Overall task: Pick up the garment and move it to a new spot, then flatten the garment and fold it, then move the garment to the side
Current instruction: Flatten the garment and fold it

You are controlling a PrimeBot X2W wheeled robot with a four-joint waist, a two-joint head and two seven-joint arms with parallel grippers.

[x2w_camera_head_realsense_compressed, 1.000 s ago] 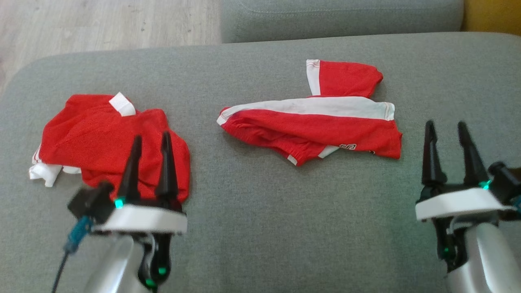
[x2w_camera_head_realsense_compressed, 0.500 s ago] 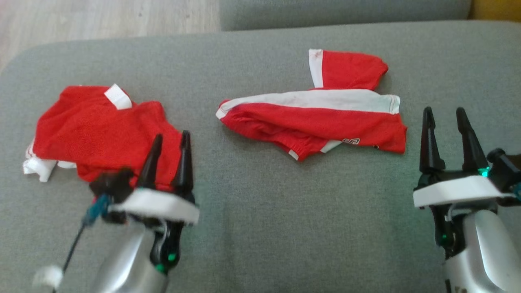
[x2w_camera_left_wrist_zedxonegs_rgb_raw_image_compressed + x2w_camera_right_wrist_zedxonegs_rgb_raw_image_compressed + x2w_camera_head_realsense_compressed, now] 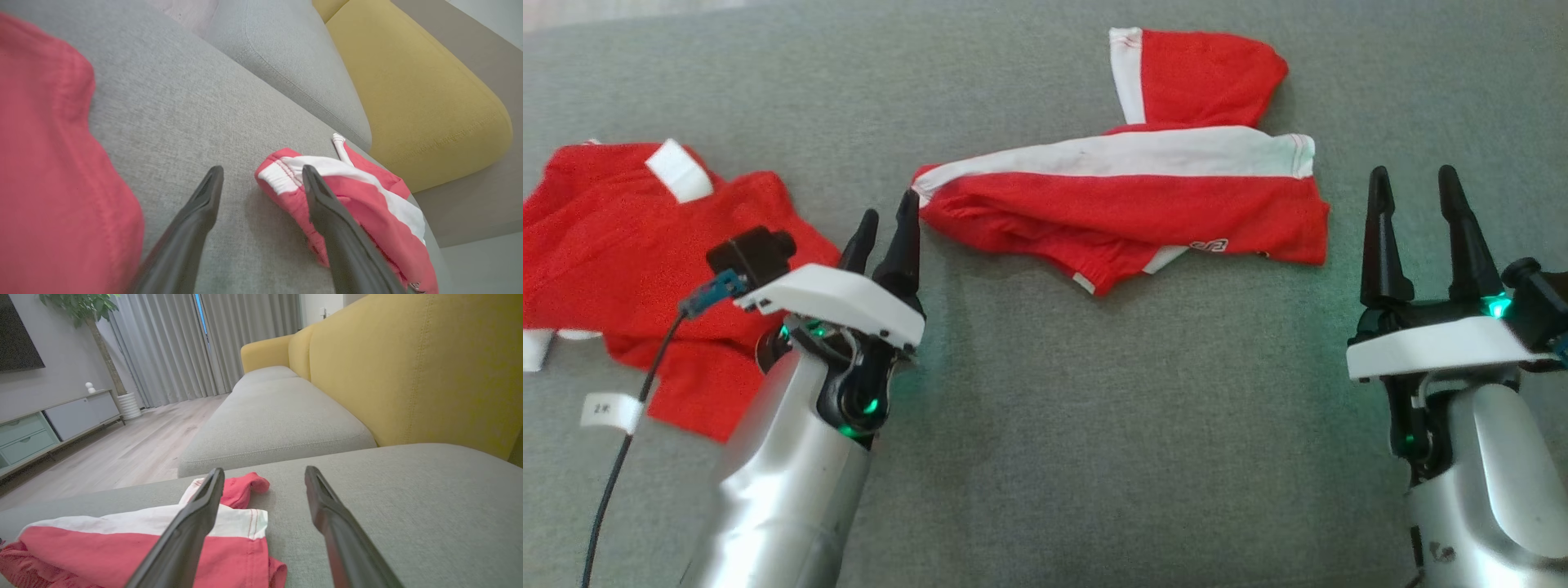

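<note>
Red-and-white garment (image 3: 1127, 204) lies crumpled mid-frame on a grey sofa cushion (image 3: 1045, 457). Left hand (image 3: 889, 208), spread apart and holding nothing, sits just beside its frame-left end (a white-banded hem); right hand (image 3: 1413, 175), lower right, likewise. Soft, light cloth: probably best pinched at that hem.

- garment (image 3: 1127, 204): red and white cloth, matt, fine knit
- second red garment (image 3: 605, 245): looks like mesh cloth, hard to tell
- sofa seat (image 3: 1045, 457): grey woven fabric, matt, slightly rough
- left forearm (image 3: 784, 482): silver, glossy, smooth
</note>
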